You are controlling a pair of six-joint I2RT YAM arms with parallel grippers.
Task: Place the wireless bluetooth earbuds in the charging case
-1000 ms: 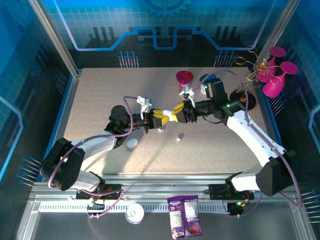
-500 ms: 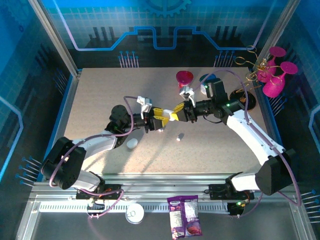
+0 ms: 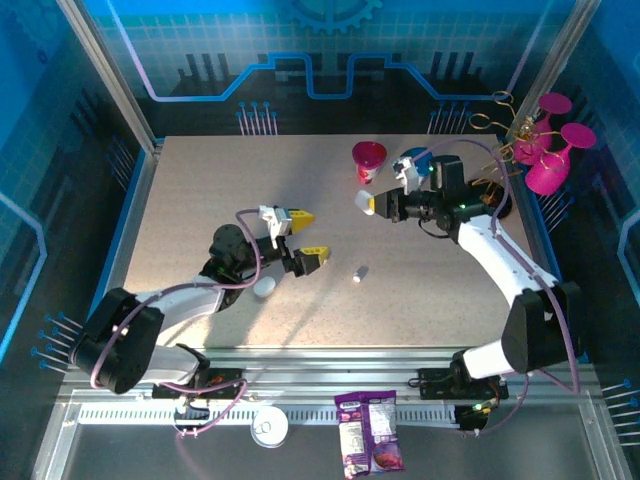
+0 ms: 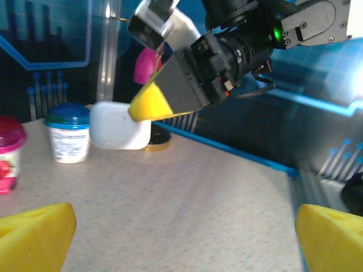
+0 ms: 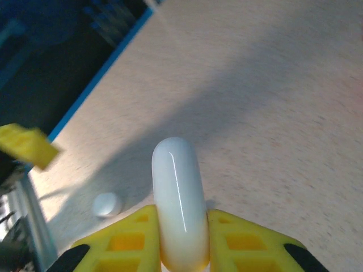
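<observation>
Top external view. Left gripper (image 3: 305,236) sits left of centre over the table (image 3: 200,200), jaws spread wide, nothing between the yellow fingertips. Right gripper (image 3: 368,203) is up and right of centre, closed on a white charging case (image 3: 361,200), which it holds off the table surface. One earbud (image 3: 358,272), a small white piece, lies loose on the table just below centre, apart from both grippers. A second white pebble-shaped case (image 3: 264,287) lies beside the left arm, lower left of centre. Red cup (image 3: 369,158) and blue-lidded jar (image 3: 415,160) stand at the far edge, behind the right gripper. Pink glasses (image 3: 550,150) are at upper right. Snack bag (image 3: 368,430) lies at bottom centre, off the table.

Left wrist view. Left gripper (image 4: 181,238): yellow fingertips in the two lower corners, fully apart, bare table between them. Right gripper (image 4: 150,106) comes in from upper right; charging case (image 4: 116,127) is pinched at its tip, left of centre, lid appears closed. Blue-lidded jar (image 4: 68,133) is just left of the case; red cup (image 4: 10,150) at the left edge.

Right wrist view. Right gripper (image 5: 181,214) is at bottom centre, and its yellow fingers (image 5: 125,241) press both sides of the charging case (image 5: 177,187), seen edge-on and upright. The second white pebble-shaped case (image 5: 106,204) rests on the table at lower left. One yellow fingertip of the left gripper (image 5: 25,144) is at the left edge.
</observation>
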